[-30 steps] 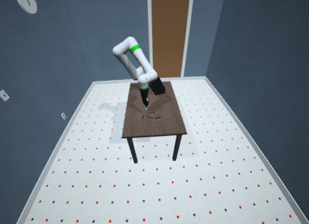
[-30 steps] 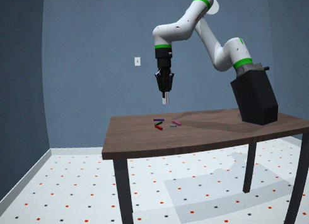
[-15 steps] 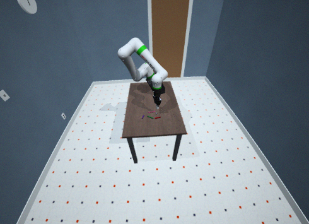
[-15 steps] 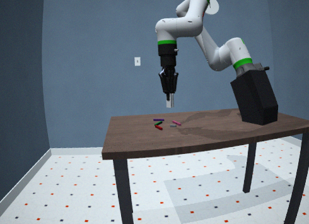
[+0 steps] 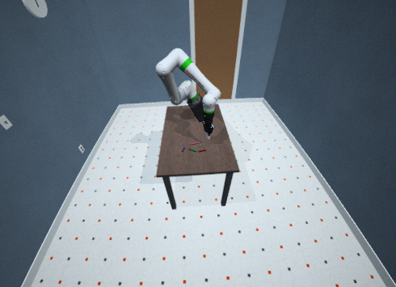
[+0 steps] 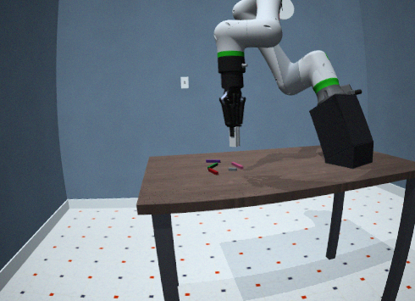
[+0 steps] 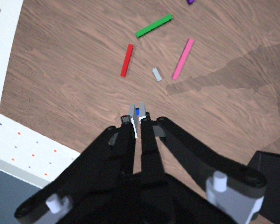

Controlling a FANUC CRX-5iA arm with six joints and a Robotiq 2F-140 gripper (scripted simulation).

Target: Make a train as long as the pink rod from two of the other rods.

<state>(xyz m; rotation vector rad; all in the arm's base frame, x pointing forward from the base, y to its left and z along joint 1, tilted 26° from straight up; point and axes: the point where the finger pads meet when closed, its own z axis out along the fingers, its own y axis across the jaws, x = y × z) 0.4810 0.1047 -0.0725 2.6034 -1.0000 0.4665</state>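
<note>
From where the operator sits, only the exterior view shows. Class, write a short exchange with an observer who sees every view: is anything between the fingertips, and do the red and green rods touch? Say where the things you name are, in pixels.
Operator: Is the gripper [image 5: 208, 137] [image 6: 235, 145] [image 7: 138, 110] holding anything?
Observer: Yes; the wrist view shows the blue rod [image 7: 137, 111] between its fingertips.
Operator: The red rod [image 5: 202, 150] [image 6: 213, 171] [image 7: 127, 60] seems to meet the green rod [image 5: 192, 150] [image 6: 213, 165] [image 7: 154, 26]. Does it?
Observer: No, the wrist view shows bare wood between them.
</note>
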